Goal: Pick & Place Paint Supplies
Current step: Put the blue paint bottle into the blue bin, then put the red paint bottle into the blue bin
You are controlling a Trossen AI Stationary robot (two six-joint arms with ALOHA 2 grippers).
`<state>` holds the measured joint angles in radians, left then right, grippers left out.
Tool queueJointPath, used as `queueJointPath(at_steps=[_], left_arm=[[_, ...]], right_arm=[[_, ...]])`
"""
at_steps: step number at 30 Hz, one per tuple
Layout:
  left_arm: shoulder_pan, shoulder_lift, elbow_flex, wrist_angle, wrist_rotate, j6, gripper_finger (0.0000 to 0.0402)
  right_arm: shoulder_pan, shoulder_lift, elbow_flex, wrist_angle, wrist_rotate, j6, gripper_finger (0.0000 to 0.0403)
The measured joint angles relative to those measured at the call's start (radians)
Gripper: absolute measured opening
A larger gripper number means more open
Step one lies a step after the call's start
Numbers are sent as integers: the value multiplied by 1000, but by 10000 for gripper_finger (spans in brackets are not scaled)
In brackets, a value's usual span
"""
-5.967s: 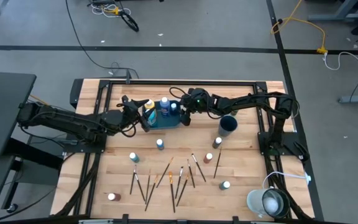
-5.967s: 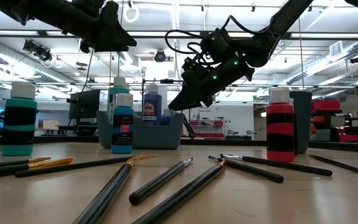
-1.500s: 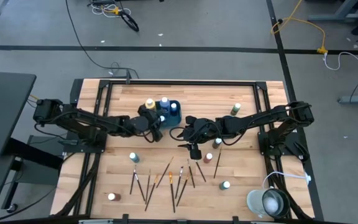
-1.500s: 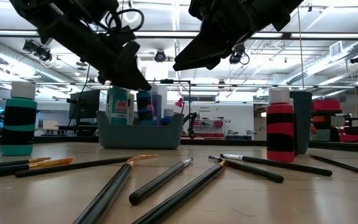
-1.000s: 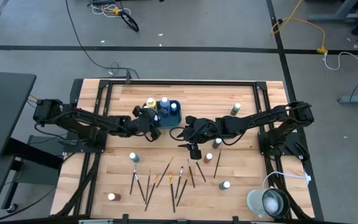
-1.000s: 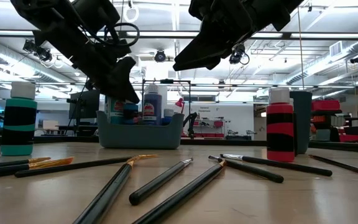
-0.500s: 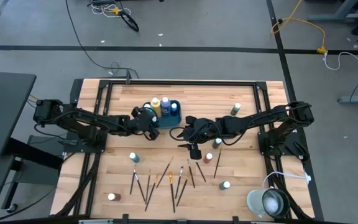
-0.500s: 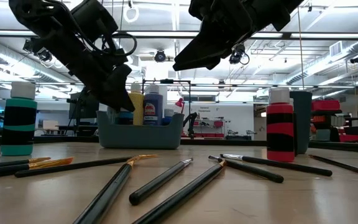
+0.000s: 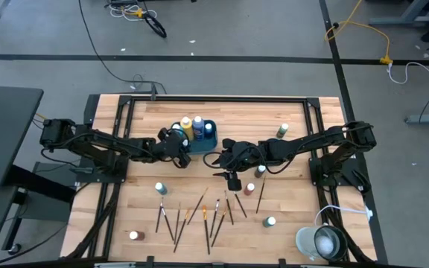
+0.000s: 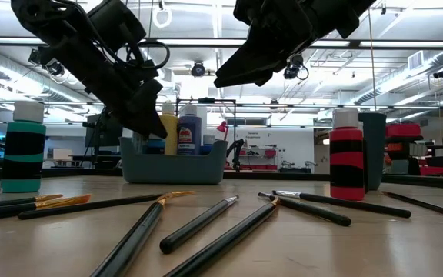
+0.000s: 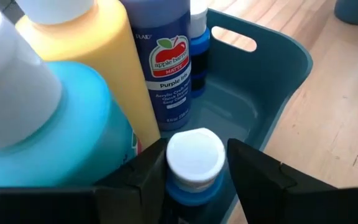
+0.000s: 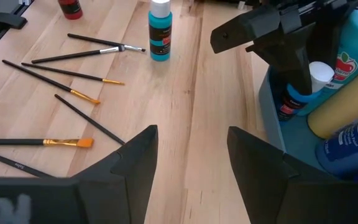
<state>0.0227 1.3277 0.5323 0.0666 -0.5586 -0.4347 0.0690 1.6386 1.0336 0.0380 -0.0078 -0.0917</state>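
Straddling a small blue paint bottle with a white cap (image 11: 194,163), my left gripper (image 11: 194,171) sits at about rim height over the teal rectangular plastic tray (image 11: 278,68), its fingers apart on either side of the bottle rather than pinching it. I read that as the letting-go part of a placement: the bottle stands upright on the tray floor, so it no longer needs holding. I set it at the tray's near end because the rest is taken up by a large light-blue bottle (image 11: 48,130), a tall yellow bottle (image 11: 89,50) and a dark purple bottle with a red apple label (image 11: 166,62), packed side by side, with a slim blue bottle (image 11: 199,43) behind them.

My right gripper (image 12: 188,149) hangs above the bare wooden tabletop (image 9: 289,201) just beside the tray, fingers about half open and holding nothing, parked there, I judge, to stay clear of the left arm's work.

Out on the table the remaining supplies wait: thin black-handled paintbrushes (image 9: 199,212) fanned loosely near the front edge, a teal white-capped bottle (image 12: 160,31) standing alone, and a red one (image 10: 346,158) upright near the dark blue round cup (image 10: 374,150).
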Motion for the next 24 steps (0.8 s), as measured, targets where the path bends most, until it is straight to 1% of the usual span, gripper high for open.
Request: queueJointPath(at_steps=[5,8,13,21,24], left_arm=[[0,0,0,5,-2,11,198],[0,0,14,6,-3,49,203],[0,-17,56,7,0,119,202],[-34,-42,130,4,79,215,195],[-56,-49,141,-6,84,251,194]], right_arm=[[0,0,0,0,0,0,196],[0,0,0,0,0,0,196],[0,0,0,0,0,0,196],[2,0,0,-2,-11,0,196],[11,-2,0,-9,-11,-2,196]])
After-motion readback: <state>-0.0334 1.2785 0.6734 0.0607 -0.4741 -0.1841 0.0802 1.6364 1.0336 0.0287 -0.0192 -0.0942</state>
